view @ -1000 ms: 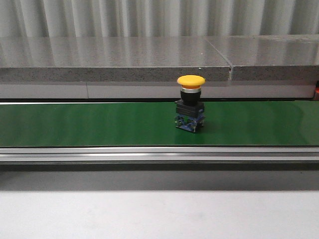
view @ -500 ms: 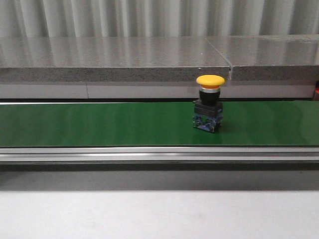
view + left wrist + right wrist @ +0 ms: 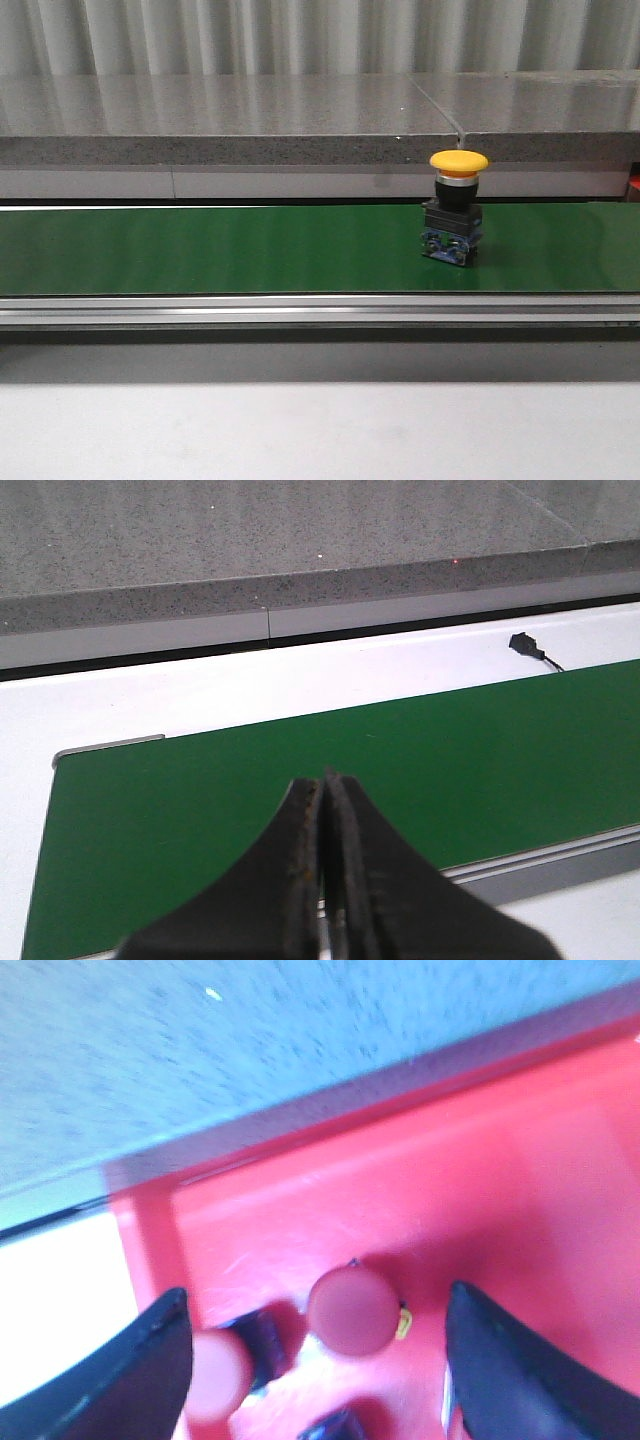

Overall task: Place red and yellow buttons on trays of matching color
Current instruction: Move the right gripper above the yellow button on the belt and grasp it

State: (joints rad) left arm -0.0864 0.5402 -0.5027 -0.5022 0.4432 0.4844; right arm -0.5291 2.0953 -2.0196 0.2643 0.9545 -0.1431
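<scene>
A yellow button (image 3: 457,206) stands upright on the green conveyor belt (image 3: 200,250), right of centre; neither gripper shows in the front view. My left gripper (image 3: 322,782) hangs over the belt's end (image 3: 200,800), shut with nothing between its fingers. My right gripper (image 3: 315,1300) is open above the red tray (image 3: 480,1180). A red button (image 3: 350,1312) stands cap up between its fingers, apart from both. Another red button (image 3: 215,1375) lies tipped beside the left finger. No yellow tray is in view.
A grey stone ledge (image 3: 300,120) runs behind the belt, and an aluminium rail (image 3: 300,310) borders its near side. The white table (image 3: 300,430) lies in front. A small black cable end (image 3: 525,643) lies on the white surface past the belt.
The yellow button has travelled to the right along the belt, still upright. Nothing else in the front view has moved.
</scene>
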